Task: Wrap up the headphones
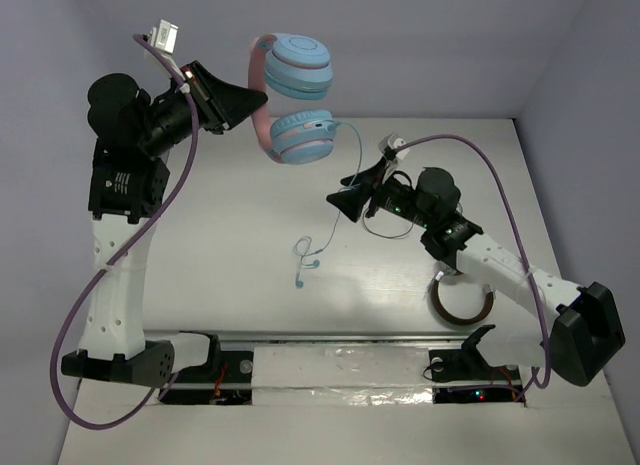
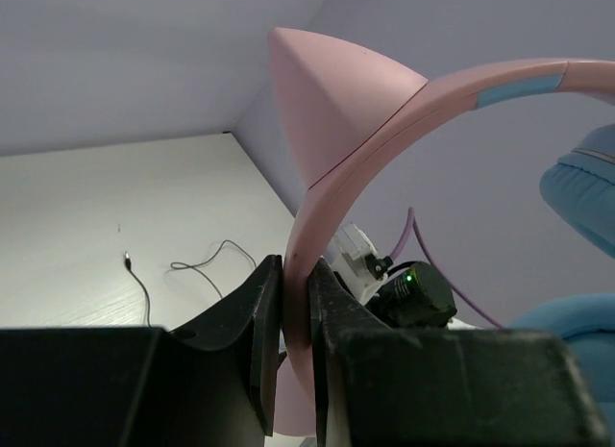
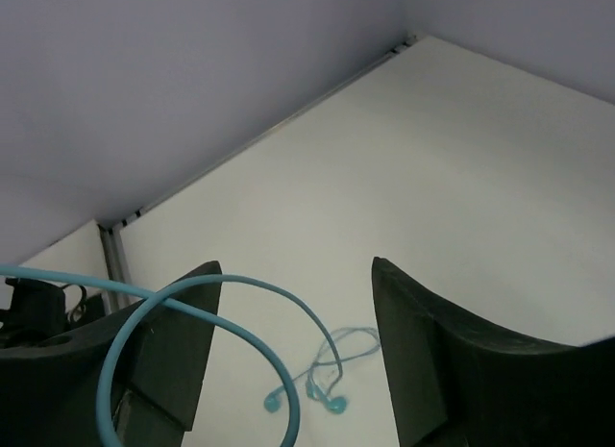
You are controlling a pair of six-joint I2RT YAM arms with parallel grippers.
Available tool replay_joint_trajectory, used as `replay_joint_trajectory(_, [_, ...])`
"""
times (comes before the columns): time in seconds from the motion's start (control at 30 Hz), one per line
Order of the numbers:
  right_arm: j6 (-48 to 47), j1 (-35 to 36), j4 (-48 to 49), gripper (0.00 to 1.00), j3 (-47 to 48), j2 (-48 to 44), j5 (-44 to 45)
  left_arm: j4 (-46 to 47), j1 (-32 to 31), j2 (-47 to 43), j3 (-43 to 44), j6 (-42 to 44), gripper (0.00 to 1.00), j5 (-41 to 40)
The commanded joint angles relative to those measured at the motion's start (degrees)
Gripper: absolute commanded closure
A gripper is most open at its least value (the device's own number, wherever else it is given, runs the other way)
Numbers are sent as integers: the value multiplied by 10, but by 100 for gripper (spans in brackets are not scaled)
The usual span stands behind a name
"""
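Note:
My left gripper (image 1: 243,107) is shut on the pink headband (image 1: 259,105) of the headphones and holds them high above the back of the table. The two light-blue earcups (image 1: 300,67) hang to its right. In the left wrist view the headband (image 2: 384,111) is pinched between my fingers (image 2: 264,322), with an earcup (image 2: 586,192) at the right edge. The thin light-blue cable (image 1: 352,160) drops from the lower earcup past my right gripper (image 1: 338,199) to a small tangle on the table (image 1: 305,260). My right gripper (image 3: 293,360) is open, and the cable (image 3: 240,288) loops across its left finger, ungripped.
Brown-and-silver headphones (image 1: 462,303) lie under my right forearm near the front edge. A thin black cable (image 2: 207,264) lies on the white table (image 1: 230,245), also beside my right gripper (image 1: 375,227). Purple walls close the back and right sides.

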Motion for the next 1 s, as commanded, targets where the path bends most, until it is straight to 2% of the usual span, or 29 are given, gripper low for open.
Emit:
replay_joint_trajectory(0.0, [33,-2,99,30,-18,-36,3,90,3,-2,-4,-54,100,18])
replay_joint_trajectory(0.07, [34,-2,100,31,-6,-18,-6,97,3,-3,-15,-62,100,19])
replay_joint_trajectory(0.1, [38,-2,100,37,1,-8,-25,92,3,1,-11,-60,100,18])
replay_joint_trajectory(0.17, [47,-2,109,53,10,22,-43,84,3,5,2,-49,100,12])
replay_joint_trajectory(0.2, [56,-2,113,72,9,28,-49,51,3,12,13,-37,100,-8])
replay_joint_trajectory(0.23, [58,-2,105,83,6,31,-49,29,8,19,42,-22,100,-23])
replay_joint_trajectory(0.3, [70,-2,89,97,-17,16,-37,6,8,27,58,9,100,-55])
replay_joint_trajectory(0.5, [144,3,104,100,-140,-40,-22,49,14,30,40,1,100,-96])
replay_joint_trajectory(0.53, [150,3,96,98,-154,-47,-14,49,19,33,37,3,100,-100])
replay_joint_trajectory(0.57, [154,3,88,88,-164,-57,-1,48,19,34,34,6,100,-104])
replay_joint_trajectory(0.6, [153,3,79,55,-174,-70,12,48,19,34,27,10,100,-109])
replay_joint_trajectory(0.63, [147,3,57,41,-187,-102,39,52,19,31,6,12,100,-110])
replay_joint_trajectory(0.7, [122,3,22,23,-183,-134,69,61,19,20,-20,11,100,-105])
replay_joint_trajectory(0.73, [113,3,-7,20,-177,-147,92,66,19,15,-43,9,100,-103])
replay_joint_trajectory(0.83, [90,3,-13,18,-150,-171,114,71,19,2,-73,9,100,-95])
replay_joint_trajectory(0.97, [58,3,7,17,-119,-155,93,68,19,-15,-87,12,100,-91])
